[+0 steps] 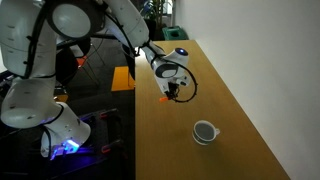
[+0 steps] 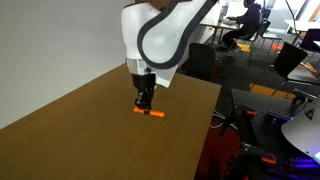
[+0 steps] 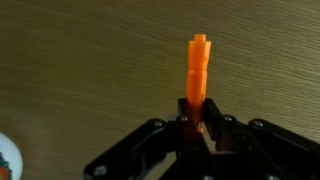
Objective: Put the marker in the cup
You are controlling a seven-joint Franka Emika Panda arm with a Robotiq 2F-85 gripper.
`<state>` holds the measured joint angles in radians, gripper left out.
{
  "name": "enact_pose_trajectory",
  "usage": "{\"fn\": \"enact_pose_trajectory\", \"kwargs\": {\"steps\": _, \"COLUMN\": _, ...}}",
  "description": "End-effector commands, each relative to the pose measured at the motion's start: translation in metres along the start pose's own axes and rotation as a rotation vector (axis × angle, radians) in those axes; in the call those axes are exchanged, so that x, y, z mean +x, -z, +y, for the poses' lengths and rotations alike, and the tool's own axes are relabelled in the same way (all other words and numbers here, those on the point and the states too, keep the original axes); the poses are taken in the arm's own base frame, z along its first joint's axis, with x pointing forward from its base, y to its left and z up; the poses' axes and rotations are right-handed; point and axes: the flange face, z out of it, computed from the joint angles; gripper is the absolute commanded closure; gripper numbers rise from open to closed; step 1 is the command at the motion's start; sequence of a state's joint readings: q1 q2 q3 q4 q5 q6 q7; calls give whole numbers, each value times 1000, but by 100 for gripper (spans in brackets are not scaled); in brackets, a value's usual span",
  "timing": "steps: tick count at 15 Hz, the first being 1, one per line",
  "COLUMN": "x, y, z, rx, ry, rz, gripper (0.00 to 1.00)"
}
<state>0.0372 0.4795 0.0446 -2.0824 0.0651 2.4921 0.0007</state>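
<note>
Wrist view: the marker point(image 3: 199, 72) is pinched by the pincer point(image 3: 200, 122). The cup point(image 1: 205, 131) is seen apart on the table point(image 1: 245, 115).

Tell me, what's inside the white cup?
Nothing shows in the cup. The marker is not there; it sits between the fingers of the gripper. The cup's near wall hides part of the bottom.

exterior view is sitting up high, looking down along the table point(image 1: 240, 115) | exterior view is sitting lower, looking across it point(image 2: 80, 125) | wrist view is staring down, super close | all three are sharing the marker point(image 1: 165, 98) point(image 2: 150, 113) point(image 3: 198, 65) spot
</note>
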Motion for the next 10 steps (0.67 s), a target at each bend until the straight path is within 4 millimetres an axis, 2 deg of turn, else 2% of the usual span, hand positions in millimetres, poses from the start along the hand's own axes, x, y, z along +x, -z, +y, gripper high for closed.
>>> {"fn": "enact_pose_trajectory", "kwargs": {"steps": 1, "x": -23, "y": 63, "z": 25, "rx": -1, "ry": 39, "rz": -59, "gripper": 95}}
{"fn": "enact_pose_trajectory", "kwargs": {"steps": 4, "x": -31, "y": 108, "z": 48, "rx": -18, "ry": 57, "rz": -100, "gripper": 95}}
{"fn": "enact_pose_trajectory", "kwargs": {"steps": 6, "x": -33, "y": 127, "z": 63, "rx": -40, "ry": 41, "rz": -101, "gripper": 95}}
{"fn": "enact_pose_trajectory", "kwargs": {"steps": 10, "x": -30, "y": 143, "z": 81, "rx": -124, "ry": -52, "rz": -26, "gripper": 95}}
